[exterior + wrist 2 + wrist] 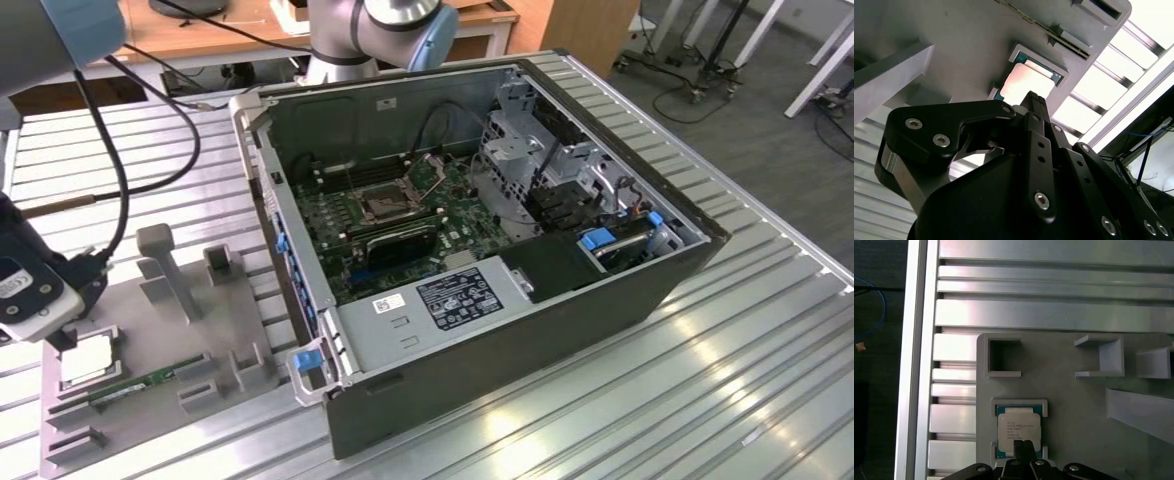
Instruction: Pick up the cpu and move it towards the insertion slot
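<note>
Looking across the ribbed aluminium table (747,380), I see the open computer case (534,340) lying on its side, the insertion slot (380,197) bare on the green board inside. Right beside it, toward the exterior view's left, sits a grey fixture tray (147,330), and the cpu (1019,430) lies flat in its square nest there, silvery top up. The gripper (1024,446) hangs just above the chip's near edge with its tips pinched together and nothing between them. I judge this to be the approach before the pick. A grasp calls for the jaws to part enough to span the chip and descend squarely onto its edges.
</note>
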